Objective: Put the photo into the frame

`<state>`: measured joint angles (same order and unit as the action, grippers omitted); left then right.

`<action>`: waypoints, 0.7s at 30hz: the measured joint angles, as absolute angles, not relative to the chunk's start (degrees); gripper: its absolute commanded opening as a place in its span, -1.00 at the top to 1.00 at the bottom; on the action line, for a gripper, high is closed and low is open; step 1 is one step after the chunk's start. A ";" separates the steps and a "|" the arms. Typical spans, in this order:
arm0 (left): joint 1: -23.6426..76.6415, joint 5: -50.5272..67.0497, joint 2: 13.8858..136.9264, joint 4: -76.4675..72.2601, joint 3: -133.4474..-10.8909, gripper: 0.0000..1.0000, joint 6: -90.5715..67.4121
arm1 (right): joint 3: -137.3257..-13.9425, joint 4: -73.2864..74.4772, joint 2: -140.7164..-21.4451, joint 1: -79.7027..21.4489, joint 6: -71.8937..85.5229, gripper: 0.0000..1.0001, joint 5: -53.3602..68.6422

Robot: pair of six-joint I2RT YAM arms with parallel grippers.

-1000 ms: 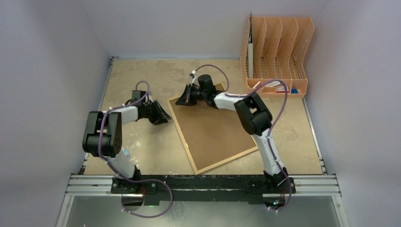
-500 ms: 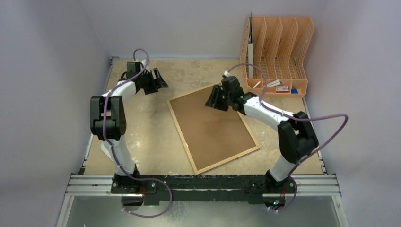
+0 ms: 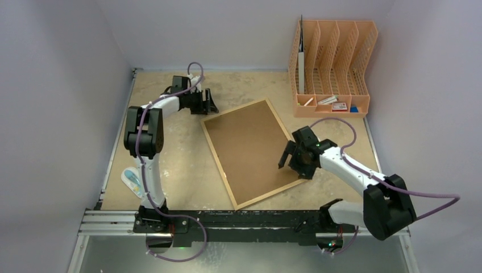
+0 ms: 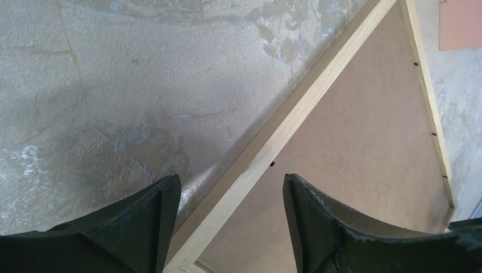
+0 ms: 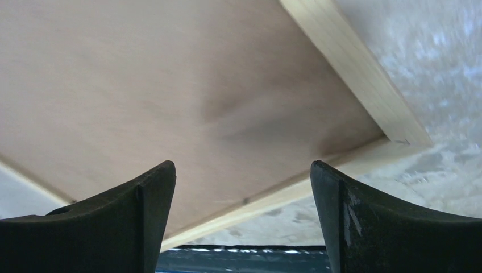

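Observation:
The frame (image 3: 250, 151) lies back up in the middle of the table, brown fibreboard inside a thin light-wood border. My left gripper (image 3: 211, 103) hovers open just beyond its far-left corner. In the left wrist view the wooden edge (image 4: 295, 114) runs between the open fingers of that gripper (image 4: 230, 179). My right gripper (image 3: 291, 162) is open over the frame's near-right part. In the right wrist view the board (image 5: 170, 85) and the frame's corner (image 5: 406, 139) lie below the spread gripper (image 5: 241, 165). Neither gripper holds anything. The photo is out of view.
An orange file organiser (image 3: 332, 68) stands at the back right with small items in its base and a white sheet in its left slot. A small white and blue object (image 3: 132, 181) lies near the left table edge. A black rail (image 3: 244, 219) runs along the near edge.
Both grippers have opened wide. The left arm swung out to the far left, then back toward the frame's far-left corner. The right arm pulled back from the far corner to the near-right part.

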<state>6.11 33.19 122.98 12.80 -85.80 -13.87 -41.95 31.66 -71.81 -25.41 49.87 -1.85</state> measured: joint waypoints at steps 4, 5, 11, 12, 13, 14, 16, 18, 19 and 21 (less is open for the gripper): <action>5.76 35.20 123.33 12.67 -85.80 -0.25 -13.69 | -36.95 30.33 -71.00 -23.03 51.90 -0.83 0.45; 5.72 35.44 123.39 12.75 -85.78 -0.22 -13.65 | -36.49 30.02 -70.63 -22.61 52.18 -0.83 0.89; 5.76 35.79 123.48 13.32 -85.43 -0.12 -13.23 | -35.86 29.19 -70.32 -20.05 52.95 -0.81 3.66; 5.76 35.75 123.48 13.28 -85.32 -0.11 -13.26 | -36.12 29.41 -70.48 -19.99 52.95 -0.80 3.70; 5.76 35.73 123.48 13.13 -85.19 -0.11 -13.28 | -36.36 29.63 -70.54 -19.97 52.90 -0.79 3.60; 5.74 35.66 123.42 12.95 -85.01 -0.10 -13.28 | -36.42 29.71 -70.41 -19.97 52.88 -0.79 3.55; 5.74 35.57 123.37 12.75 -84.86 -0.10 -13.30 | -36.75 29.93 -69.76 -19.97 52.82 -0.78 3.11; 5.74 35.59 123.33 12.62 -84.75 -0.10 -13.30 | -38.00 30.76 -68.40 -19.97 52.66 -0.77 2.44; 5.74 35.59 123.28 12.45 -84.62 -0.09 -13.30 | -38.83 31.22 -67.66 -19.97 52.64 -0.77 2.42; 5.69 35.64 123.17 12.19 -84.40 -0.09 -13.30 | -39.68 31.73 -66.50 -19.97 52.53 -0.77 2.48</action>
<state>5.69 35.64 123.17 12.19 -84.40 -13.30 -39.68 31.73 -66.50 -19.97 52.53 2.48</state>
